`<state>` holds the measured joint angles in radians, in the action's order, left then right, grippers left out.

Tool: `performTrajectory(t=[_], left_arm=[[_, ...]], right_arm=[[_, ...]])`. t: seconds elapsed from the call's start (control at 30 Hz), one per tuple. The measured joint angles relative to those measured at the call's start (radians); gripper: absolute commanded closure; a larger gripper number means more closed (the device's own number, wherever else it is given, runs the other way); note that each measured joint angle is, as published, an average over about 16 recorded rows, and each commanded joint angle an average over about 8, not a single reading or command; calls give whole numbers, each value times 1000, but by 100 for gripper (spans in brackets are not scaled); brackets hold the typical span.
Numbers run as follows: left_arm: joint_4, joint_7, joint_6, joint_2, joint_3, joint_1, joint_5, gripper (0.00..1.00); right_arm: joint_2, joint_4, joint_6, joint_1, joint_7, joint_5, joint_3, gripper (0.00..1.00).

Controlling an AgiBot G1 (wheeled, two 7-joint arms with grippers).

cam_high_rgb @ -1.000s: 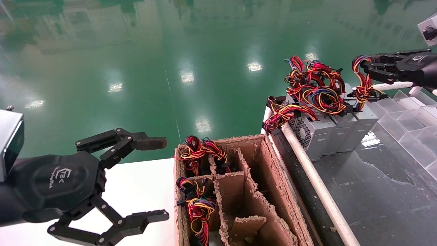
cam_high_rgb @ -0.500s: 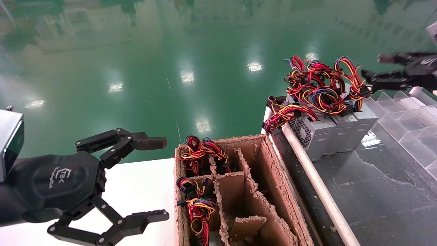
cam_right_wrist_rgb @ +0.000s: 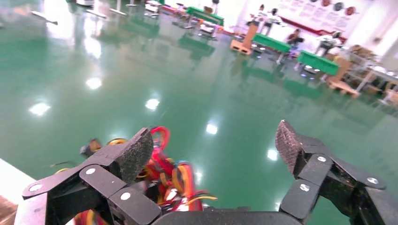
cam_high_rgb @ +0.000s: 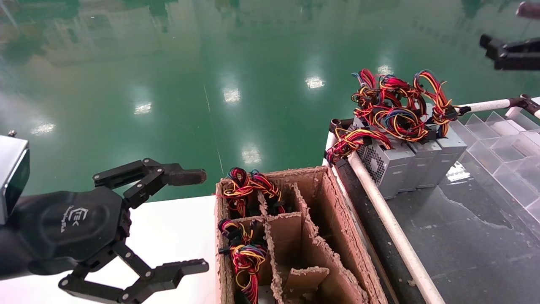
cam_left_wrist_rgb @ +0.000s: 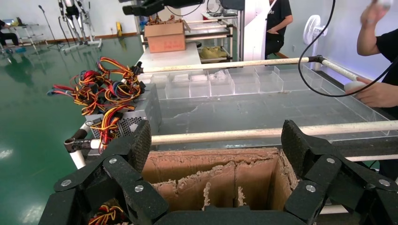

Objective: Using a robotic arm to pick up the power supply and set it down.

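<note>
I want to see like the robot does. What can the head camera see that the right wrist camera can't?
Only the head view shows the cardboard box, the grey power supplies on the dark table and the open left gripper. Only the right wrist view shows the right gripper spread open, with far-off green tables. Both show the coloured wire bundles and green floor.

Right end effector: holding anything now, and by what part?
Nothing. The right end effector is open and empty, raised above the power supplies' wires. Left end effector is also open and empty.
</note>
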<state>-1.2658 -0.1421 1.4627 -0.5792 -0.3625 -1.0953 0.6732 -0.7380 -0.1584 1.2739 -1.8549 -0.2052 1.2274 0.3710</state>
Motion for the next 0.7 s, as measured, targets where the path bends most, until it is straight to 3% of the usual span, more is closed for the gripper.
performTrajectory(t=[0.7], left_arm=[[0,0,0,0,0,0,0,0]], right_arm=[[50,-440,87,305,154,-194,-36,0]])
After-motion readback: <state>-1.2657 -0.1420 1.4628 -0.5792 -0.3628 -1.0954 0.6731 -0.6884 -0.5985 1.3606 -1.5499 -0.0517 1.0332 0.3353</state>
